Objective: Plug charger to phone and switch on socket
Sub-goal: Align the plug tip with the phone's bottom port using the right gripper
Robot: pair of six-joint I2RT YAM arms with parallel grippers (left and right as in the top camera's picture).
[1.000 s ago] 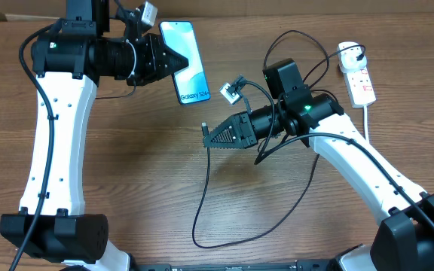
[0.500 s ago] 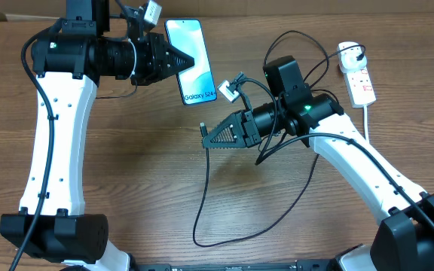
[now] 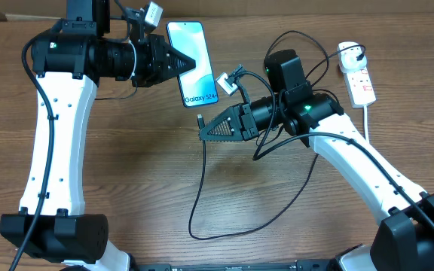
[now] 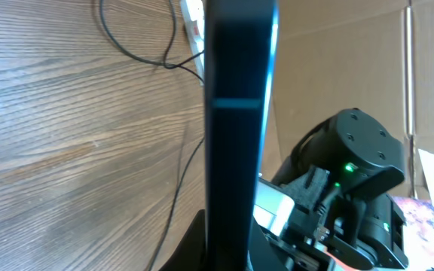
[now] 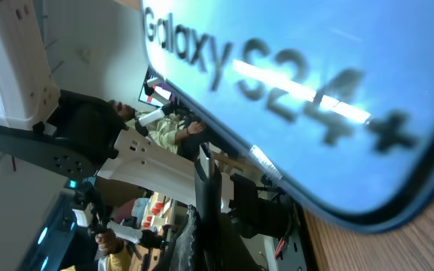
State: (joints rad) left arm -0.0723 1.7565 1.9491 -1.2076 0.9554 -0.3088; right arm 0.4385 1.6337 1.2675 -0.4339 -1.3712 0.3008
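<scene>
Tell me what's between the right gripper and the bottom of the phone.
Only the charger tip that the right gripper holds, then bare table up to the phone; the overhead view shows it.

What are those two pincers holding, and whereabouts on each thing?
The left pincer grips the phone by its long side edge, about midway; the right pincer pinches the charger just behind its tip.

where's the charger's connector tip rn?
Overhead view, centre: the connector tip sits in the shut right gripper, just below the bottom edge of the phone, which the left gripper holds.
</scene>
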